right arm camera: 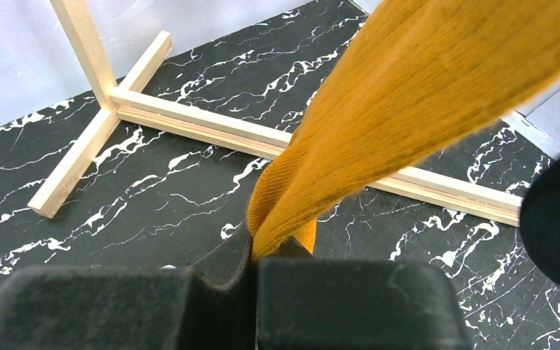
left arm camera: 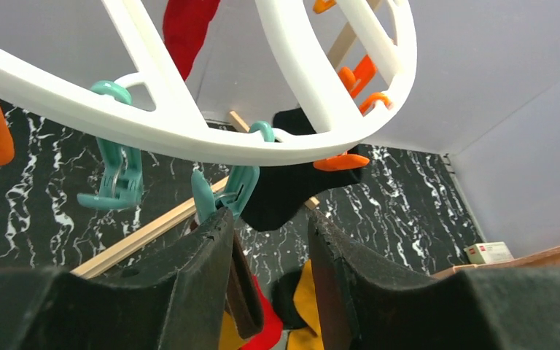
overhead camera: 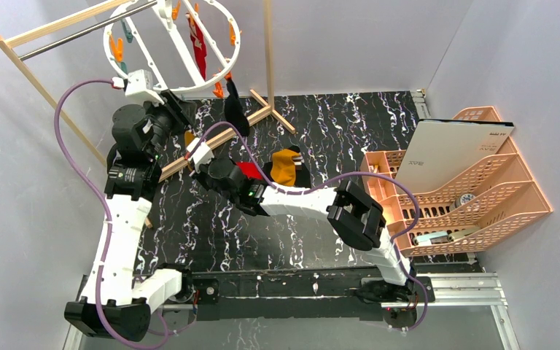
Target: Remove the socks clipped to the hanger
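On my overhead feed the hanger [overhead camera: 184, 51] hung tilted from the metal rod [overhead camera: 80, 30] of the wooden rack [overhead camera: 268, 51] at the far left of the marbled table [overhead camera: 350, 124]. A red sock [overhead camera: 199, 47] was clipped inside the ring, and a black sock [overhead camera: 233, 106] dangled from an orange clip [left arm camera: 339, 162] on the lower rim. I had the left gripper [left arm camera: 270, 233] raised just beneath that rim, its fingers spread apart with nothing between them. Through its camera the black sock's toe hung right above the gap, and a teal clip [left arm camera: 230, 189] sat against the tip of one finger, though I could not tell whether they touched. The right gripper [right arm camera: 255, 251] was lower, near the rack's foot, its fingers clamped together on a mustard sock [right arm camera: 423, 95]. That sock stretched up and out of its camera's view, so I could not see where its upper end was fastened. Loose socks [overhead camera: 277, 169] in red, mustard and black lay in a heap on the table beside the right wrist. A peach mesh tray [overhead camera: 481, 197] holding a white board [overhead camera: 456, 149] stood at the right edge
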You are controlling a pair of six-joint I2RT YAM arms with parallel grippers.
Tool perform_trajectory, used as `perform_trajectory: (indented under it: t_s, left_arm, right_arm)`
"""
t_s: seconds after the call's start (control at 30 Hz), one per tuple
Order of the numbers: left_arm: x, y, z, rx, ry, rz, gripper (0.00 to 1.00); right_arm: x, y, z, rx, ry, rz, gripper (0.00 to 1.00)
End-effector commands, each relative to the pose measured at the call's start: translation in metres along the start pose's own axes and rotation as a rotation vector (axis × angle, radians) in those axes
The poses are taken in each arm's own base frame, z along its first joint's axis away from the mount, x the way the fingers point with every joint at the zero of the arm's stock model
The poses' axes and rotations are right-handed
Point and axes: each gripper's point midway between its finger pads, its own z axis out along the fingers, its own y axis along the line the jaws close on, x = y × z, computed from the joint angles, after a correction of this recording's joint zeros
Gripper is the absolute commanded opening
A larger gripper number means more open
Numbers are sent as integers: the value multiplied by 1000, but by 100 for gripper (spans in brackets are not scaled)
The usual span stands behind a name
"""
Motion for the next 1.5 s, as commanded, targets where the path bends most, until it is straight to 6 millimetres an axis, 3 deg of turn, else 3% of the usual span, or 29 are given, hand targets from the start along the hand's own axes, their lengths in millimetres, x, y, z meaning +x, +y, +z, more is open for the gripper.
perform_trajectory:
  t_s: [0.0,0.27,0.43,0.9,1.27,1.4,1.47]
  left_arm:
    - [-18,5,-8,-45,-33,47,40]
    - [-32,6,-23,-74,-43,76,45]
    - [-35,4,-23,-70,-44,78,46]
    - [-16,1,-2,-37,3,40,43]
    - [-21,16,14,-112,-54,62,41]
    - [-15,19,24,-127,-38,73,45]
    - [-13,19,26,-131,-37,77,38]
  right_arm:
    - [-20,1,6,12,-51,10,1]
    - [-17,3,7,6,-47,15,1]
    - [-18,2,6,8,-48,16,1]
    - [-17,0,5,17,-50,16,1]
    - [-13,0,5,17,-46,11,1]
    - [-12,1,5,15,-46,13,1]
    - [-12,1,5,18,-46,11,1]
